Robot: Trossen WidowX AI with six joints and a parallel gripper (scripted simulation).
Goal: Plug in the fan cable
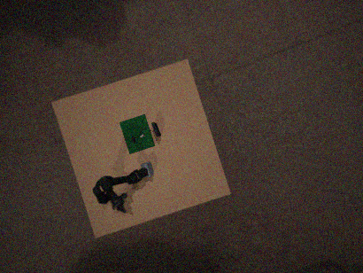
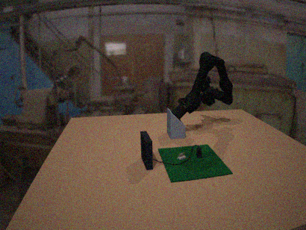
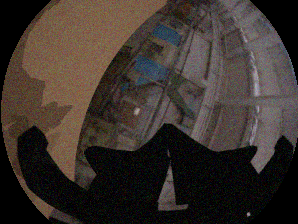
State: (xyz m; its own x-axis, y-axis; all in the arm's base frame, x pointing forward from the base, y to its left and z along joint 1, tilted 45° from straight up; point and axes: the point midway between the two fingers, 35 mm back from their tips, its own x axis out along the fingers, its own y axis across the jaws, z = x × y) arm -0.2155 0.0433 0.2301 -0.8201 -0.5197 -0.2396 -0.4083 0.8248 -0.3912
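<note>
The fan (image 1: pixel 156 129) (image 2: pixel 146 150) is a black slab standing upright beside the green board (image 1: pixel 129 121) (image 2: pixel 173 176). Its thin black cable (image 2: pixel 173 163) crosses the board, arches up and comes down at a small upright black piece (image 1: pixel 134 140) (image 2: pixel 198 151). A small white part (image 1: pixel 142 136) (image 2: pixel 181 156) is on the board between that piece and the fan. Which of them is the header, and how deep the plug sits, is too small to tell. My gripper (image 3: pixel 166 127) is shut, with nothing seen between its fingertips. It is raised well away from board and plug, turned away from them.
My arm's grey wedge-shaped base (image 1: pixel 148 169) (image 2: pixel 175 128) stands on the table (image 1: pixel 195 173) (image 2: pixel 93 194) beyond the board in the exterior view. The folded black arm (image 1: pixel 106 182) (image 2: pixel 209 60) rises from it. The wrist view shows the table's edge and the room.
</note>
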